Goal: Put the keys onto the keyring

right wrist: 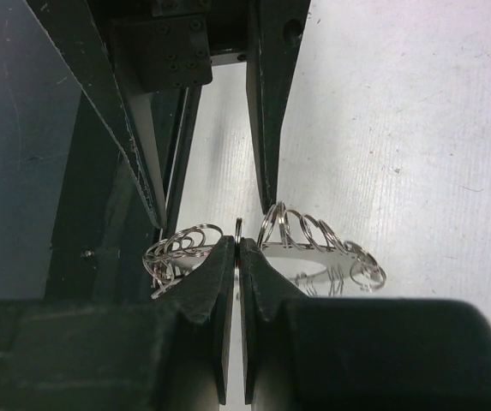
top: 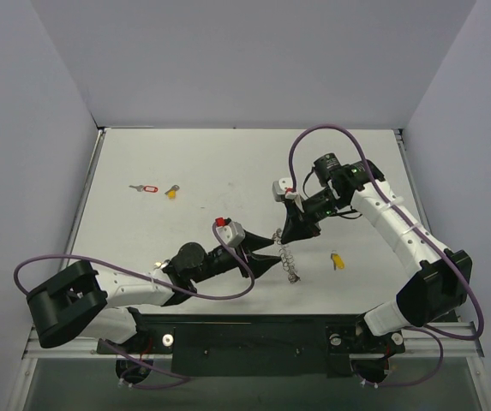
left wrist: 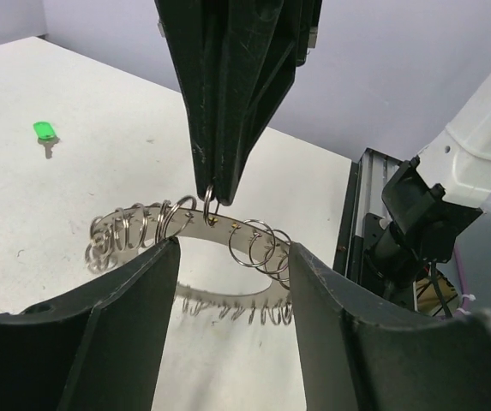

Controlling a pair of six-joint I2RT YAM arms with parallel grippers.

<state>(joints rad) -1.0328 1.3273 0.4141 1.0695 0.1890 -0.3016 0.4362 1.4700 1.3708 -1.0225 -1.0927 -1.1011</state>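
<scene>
1. while the keyring hangs just clear of the table, a little in from the middle of its near edge, the left claw stands partly open with one finger on either side of it, gripping nothing.
2. just beyond, the right claw is pinched fully together on one small loop, holding the keyring up so both ends droop.
3. nearer the right edge lies a yellow key. toward the far left corner, a red-tagged key and a second yellow key lie side by side. a green key shows only to the left wrist.
4. no key shows on the keyring, so threading looks not yet begun. next, the left claw should close on the keyring and take hold of it.
</scene>
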